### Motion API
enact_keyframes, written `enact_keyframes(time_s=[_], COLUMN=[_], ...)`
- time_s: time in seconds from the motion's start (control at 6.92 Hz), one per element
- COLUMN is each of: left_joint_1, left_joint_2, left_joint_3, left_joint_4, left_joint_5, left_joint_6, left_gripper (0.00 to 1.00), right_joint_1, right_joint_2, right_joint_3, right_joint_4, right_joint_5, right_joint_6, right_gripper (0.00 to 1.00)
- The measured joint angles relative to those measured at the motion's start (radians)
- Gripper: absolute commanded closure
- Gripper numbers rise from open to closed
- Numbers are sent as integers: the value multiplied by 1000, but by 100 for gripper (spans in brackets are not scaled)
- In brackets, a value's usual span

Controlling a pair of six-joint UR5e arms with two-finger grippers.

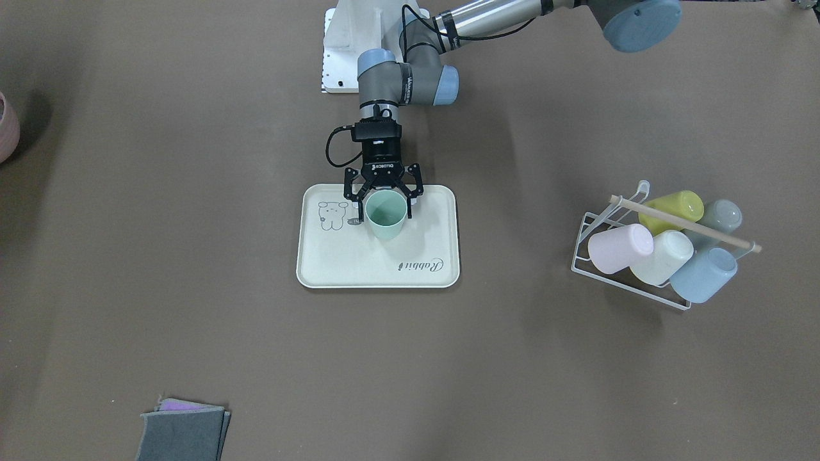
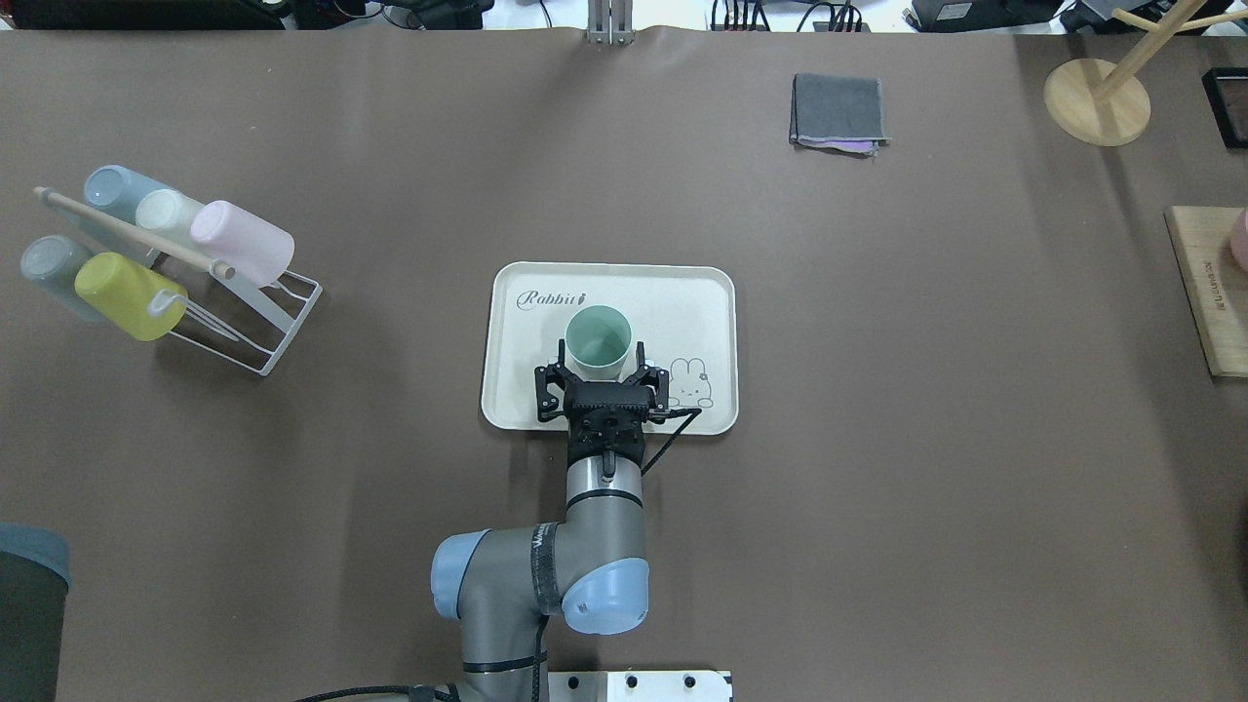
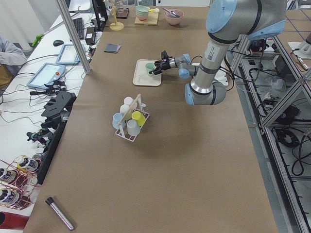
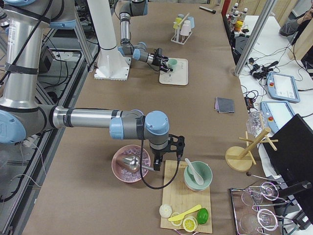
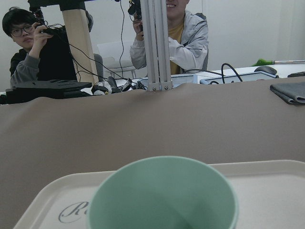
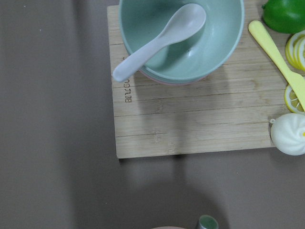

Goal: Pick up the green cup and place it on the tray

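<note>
The green cup (image 1: 386, 219) stands upright on the cream tray (image 1: 359, 262), near its robot-side half. It also shows in the overhead view (image 2: 598, 339) and fills the bottom of the left wrist view (image 5: 162, 195). My left gripper (image 1: 385, 213) is low over the tray (image 2: 707, 292), with its jaws spread to either side of the cup and no clear squeeze on it. My right gripper (image 4: 157, 164) shows only in the exterior right view, beside a pink bowl. It is wide open.
A white wire rack (image 1: 666, 256) with several cups, among them a lime one (image 2: 127, 292), stands on the robot's left. A folded grey cloth (image 2: 838, 112) lies far across the table. A cutting board (image 6: 190, 119) bears a green bowl with a spoon (image 6: 162, 38).
</note>
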Motion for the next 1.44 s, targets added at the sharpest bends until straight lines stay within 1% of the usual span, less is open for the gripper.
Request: enact_keyframes(time_s=[0.43, 0.87, 1.01, 1.16, 1.3, 1.44], left_joint_1=[-21, -71, -102, -149, -213, -298], left_joint_2=[42, 69, 93, 135, 177, 214], left_joint_3=[-110, -226, -300, -404, -497, -569], left_joint_4=[-3, -4, -3, -3, -2, -2], left_joint_5=[-23, -119, -183, -285, -416, -589], left_joint_6=[21, 70, 120, 205, 288, 398], left_gripper=[1, 1, 1, 1, 1, 1], right_joint_1=[18, 50, 52, 52, 51, 51], right_joint_2=[0, -8, -9, -14, -20, -21], right_joint_3=[3, 8, 8, 8, 7, 5], right_joint_4=[-3, -4, -5, -5, -5, -5], right_joint_5=[0, 0, 0, 0, 0, -1], right_joint_6=[-1, -1, -1, -1, -1, 0], right_gripper=[0, 0, 0, 0, 0, 0])
